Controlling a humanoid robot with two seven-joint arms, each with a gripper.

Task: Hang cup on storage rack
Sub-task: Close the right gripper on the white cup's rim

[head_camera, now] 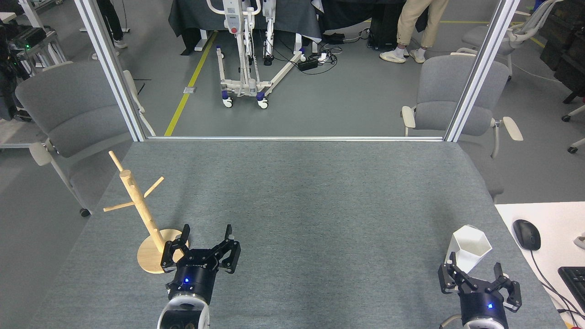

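I am holding my right gripper point(479, 277) wide open just beside the cup point(469, 248), gripping nothing. My left gripper point(202, 250) is waiting open near the storage rack point(137, 201); grasping and hanging are both left.

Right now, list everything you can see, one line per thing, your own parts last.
cup: one, white, near right of the table, upright, just beyond the right hand.
storage rack: one, light wood, near left of the table, its pegs bare.
table: one, grey felt top.
chairs: at least three, grey, beyond the table at left and right.
mouse: one, black, on the white desk at right.
keyboard: one, black, at the right edge.
people's legs: two pairs, one in beige trousers, one in black, far floor.
left hand: one, black, open, beside the rack base.
right hand: one, black, open, empty.
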